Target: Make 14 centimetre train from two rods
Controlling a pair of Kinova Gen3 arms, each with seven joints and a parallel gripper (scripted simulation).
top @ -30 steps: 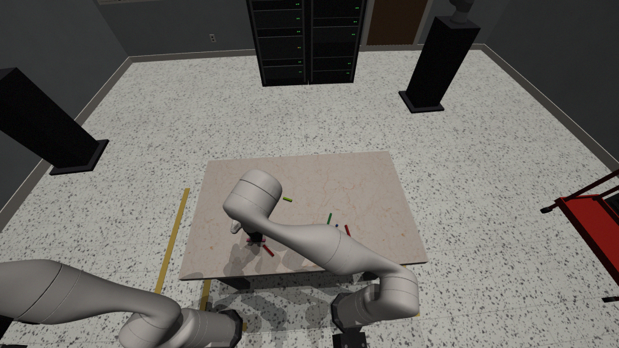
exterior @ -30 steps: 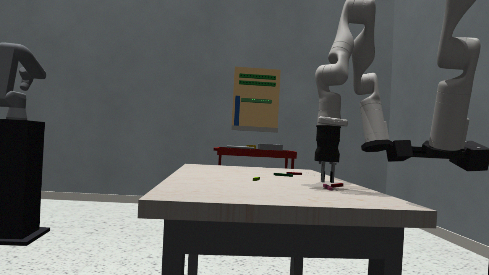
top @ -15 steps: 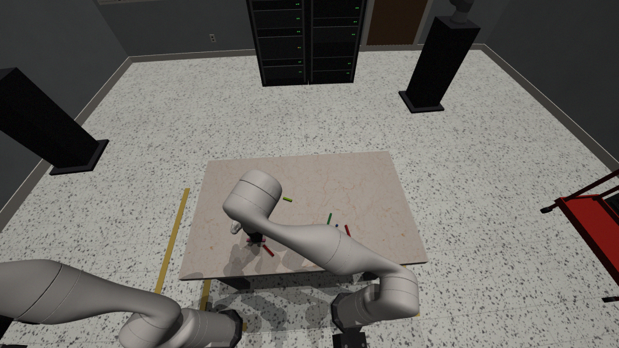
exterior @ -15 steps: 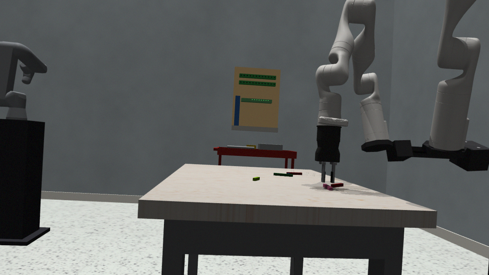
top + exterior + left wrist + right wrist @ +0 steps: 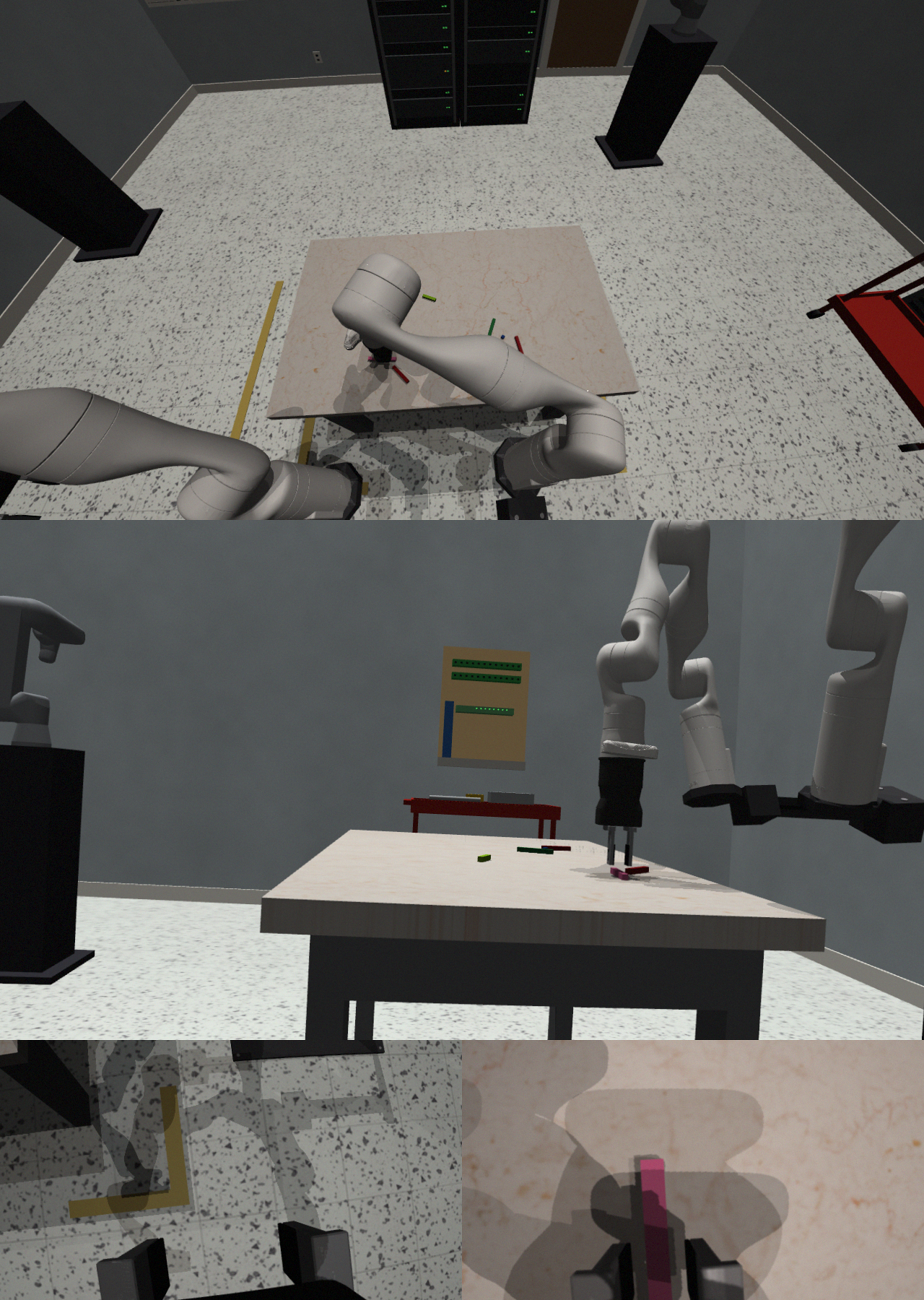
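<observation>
Fingers of my right gripper (image 5: 382, 364) (image 5: 619, 864) (image 5: 658, 1253) stand partly apart, holding nothing, over a long pink rod (image 5: 392, 359) (image 5: 621, 874) (image 5: 653, 1177) flat on the pale veined tabletop (image 5: 535, 258) (image 5: 419, 882). Left gripper (image 5: 221, 1253): wide apart, nothing between, over floor. A short lime rod (image 5: 429, 297) (image 5: 484, 858) lies well apart from pink; 9 + 5 gives 14, probably the intended pair. One red rod (image 5: 401, 374) (image 5: 637, 869) lies angled near pink's end; contact unclear. Train not begun. Remaining: likely grasp pink, then align it end to end with lime.
</observation>
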